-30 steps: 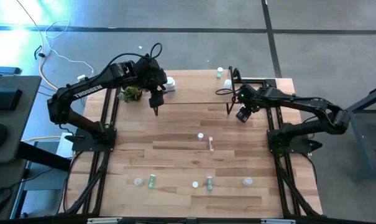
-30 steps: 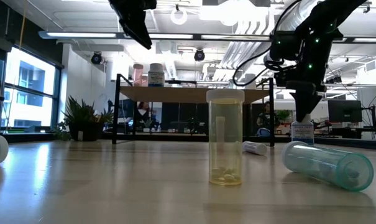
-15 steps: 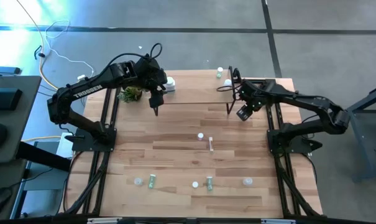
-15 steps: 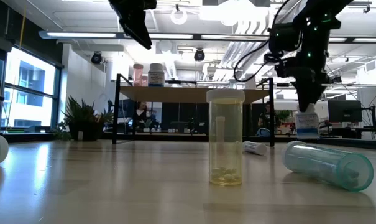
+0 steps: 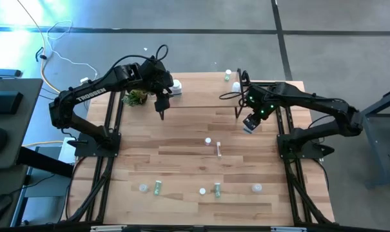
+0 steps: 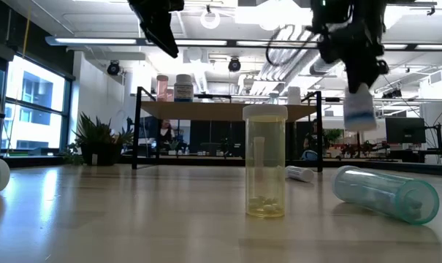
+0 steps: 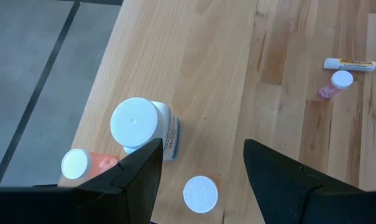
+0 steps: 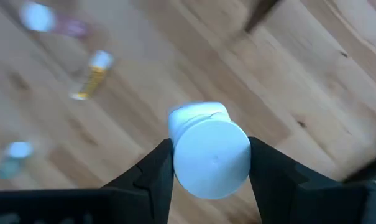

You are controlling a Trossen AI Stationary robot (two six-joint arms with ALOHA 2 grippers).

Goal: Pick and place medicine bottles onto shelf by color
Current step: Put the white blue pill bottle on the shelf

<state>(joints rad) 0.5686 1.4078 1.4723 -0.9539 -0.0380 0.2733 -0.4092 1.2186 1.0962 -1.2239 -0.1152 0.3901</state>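
My right gripper (image 5: 249, 122) hangs over the table's right half, shut on a white medicine bottle (image 6: 359, 109) with a blue label. The bottle is clear of the wood, in front of the shelf (image 6: 228, 110). My left gripper (image 5: 161, 111) hovers open above the shelf's left end. Under it are a white jar (image 7: 140, 126), a pink bottle (image 7: 83, 163) and a white cap (image 7: 200, 193). More medicine bottles stand or lie near the table's front edge (image 5: 202, 191). My right gripper pinches the white bottle between its two fingers (image 8: 153, 171), at its capped top end (image 8: 211, 157). The fingers come from above, pointing steeply down. The bottle hangs below them, slightly tilted, its body (image 6: 359, 113) lifted clear of the table.
A pink bottle (image 5: 208, 140) and a lip-balm tube (image 5: 218, 149) lie mid-table. A yellow vial (image 6: 264, 164) stands and a teal vial (image 6: 385, 193) lies close to the low camera. A green plant (image 5: 135, 96) sits at the far left. Two small bottles (image 5: 231, 78) sit at the far edge.
My right gripper has risen with the white bottle, lifting it from the table near the shelf's right leg until it is clear of the wood. It has tipped to point more steeply down and drifted slightly toward the near edge.
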